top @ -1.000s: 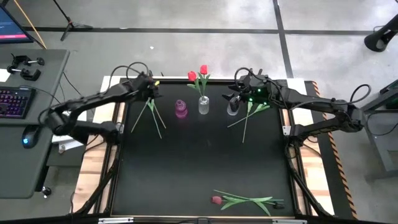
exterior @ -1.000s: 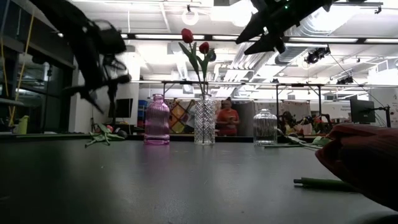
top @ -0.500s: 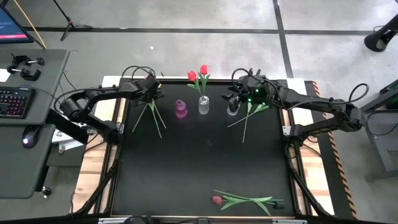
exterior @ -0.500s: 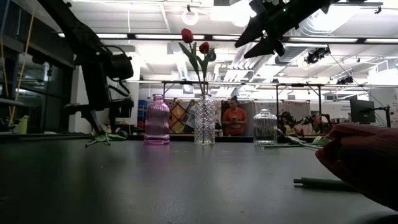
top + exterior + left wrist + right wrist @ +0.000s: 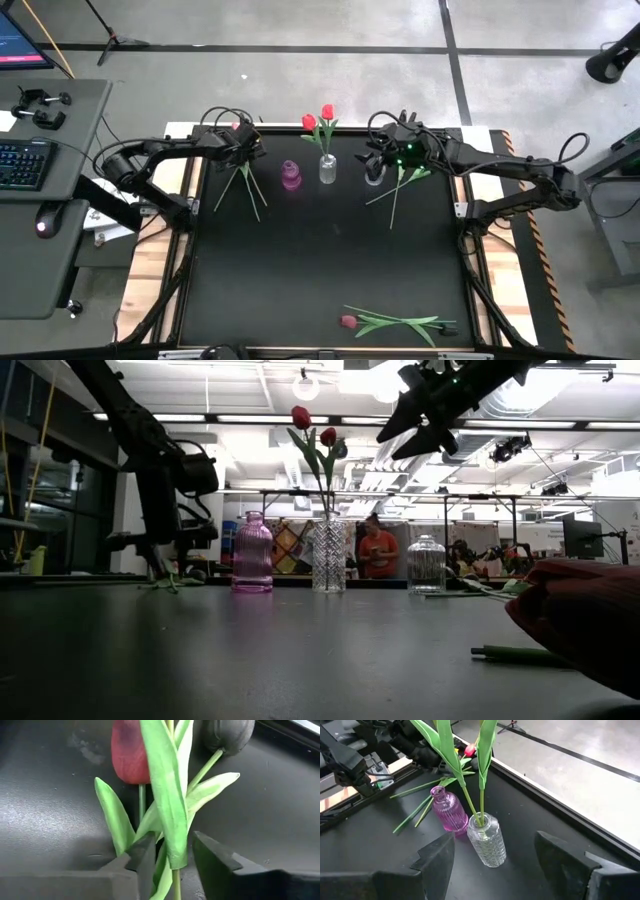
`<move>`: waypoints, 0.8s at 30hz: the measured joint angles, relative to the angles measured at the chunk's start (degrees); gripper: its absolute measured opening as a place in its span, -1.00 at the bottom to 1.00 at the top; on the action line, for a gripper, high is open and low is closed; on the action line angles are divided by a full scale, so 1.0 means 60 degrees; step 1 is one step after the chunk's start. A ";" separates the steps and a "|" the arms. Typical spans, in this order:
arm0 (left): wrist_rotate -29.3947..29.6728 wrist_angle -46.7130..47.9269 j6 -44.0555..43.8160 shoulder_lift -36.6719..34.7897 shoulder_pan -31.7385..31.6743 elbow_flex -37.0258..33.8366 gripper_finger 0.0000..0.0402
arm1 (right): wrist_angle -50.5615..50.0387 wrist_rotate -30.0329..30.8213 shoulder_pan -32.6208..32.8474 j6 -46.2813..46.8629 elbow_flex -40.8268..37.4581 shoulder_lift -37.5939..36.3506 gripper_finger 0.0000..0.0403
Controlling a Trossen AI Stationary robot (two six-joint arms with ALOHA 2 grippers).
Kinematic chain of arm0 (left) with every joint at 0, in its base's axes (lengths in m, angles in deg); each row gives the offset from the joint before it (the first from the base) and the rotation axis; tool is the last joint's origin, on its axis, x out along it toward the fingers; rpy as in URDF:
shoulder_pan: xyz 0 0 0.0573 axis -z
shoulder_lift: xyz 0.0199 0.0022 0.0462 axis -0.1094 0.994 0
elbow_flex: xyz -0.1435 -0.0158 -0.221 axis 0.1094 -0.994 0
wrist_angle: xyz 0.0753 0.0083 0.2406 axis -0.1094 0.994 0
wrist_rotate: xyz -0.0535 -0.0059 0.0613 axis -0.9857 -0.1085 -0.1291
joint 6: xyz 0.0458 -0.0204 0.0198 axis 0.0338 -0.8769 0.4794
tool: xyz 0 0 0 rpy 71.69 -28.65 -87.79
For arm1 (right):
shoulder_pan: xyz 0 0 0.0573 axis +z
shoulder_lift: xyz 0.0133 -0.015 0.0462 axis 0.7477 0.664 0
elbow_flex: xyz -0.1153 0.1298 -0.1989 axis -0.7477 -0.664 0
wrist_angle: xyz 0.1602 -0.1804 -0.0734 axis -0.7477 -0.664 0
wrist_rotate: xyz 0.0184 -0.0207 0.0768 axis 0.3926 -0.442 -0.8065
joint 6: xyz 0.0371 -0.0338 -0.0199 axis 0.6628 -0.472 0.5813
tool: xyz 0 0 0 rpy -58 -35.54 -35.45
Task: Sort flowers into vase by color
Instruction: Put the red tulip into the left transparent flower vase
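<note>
Three tulips lie on the table at its far left (image 5: 245, 182), among them one with a dark red head (image 5: 131, 750) and one with a blackish head (image 5: 227, 732). My left gripper (image 5: 240, 150) is down over them, open, its fingers on either side of a stem and leaf (image 5: 172, 835). My right gripper (image 5: 380, 155) hovers open above the empty clear vase (image 5: 373, 173). The middle clear vase (image 5: 487, 837) holds two red tulips by their stems. A pink vase (image 5: 447, 810) stands beside it. My left gripper comes down from above with its open fingers (image 5: 147, 862) across the stems, close against a green leaf (image 5: 167, 800). Whether a finger touches the leaf, I cannot tell. The tulips lie flat on the table.
More tulips lie right of the empty vase (image 5: 400, 185). A pink-headed one lies near the table's near edge (image 5: 390, 322), its head large in the low view (image 5: 590, 630). The dark mat between the vases and the near flower is bare. A person stands in the room beyond (image 5: 377, 550).
My left gripper has tipped from slanting to pointing down and has dropped onto the tulips at the far left, while the arm's elbow swung back. My right gripper has stayed almost still above the empty vase. The flowers have stayed put.
</note>
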 joint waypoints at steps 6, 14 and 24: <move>-0.0138 -0.0265 0.0272 -0.0183 0.0011 -0.0008 -0.95 | -0.0001 0.0000 0.0000 0.0000 0.0000 0.0022 0.30; -0.0178 -0.0079 0.1065 -0.2023 0.0011 -0.0011 -0.98 | 0.0000 0.0000 0.0000 -0.0004 0.0000 0.0022 0.30; -0.0267 -0.2309 0.4392 -0.5738 0.1629 -0.0011 -0.99 | 0.0914 -0.0053 0.0000 -0.0004 0.0000 0.0022 0.30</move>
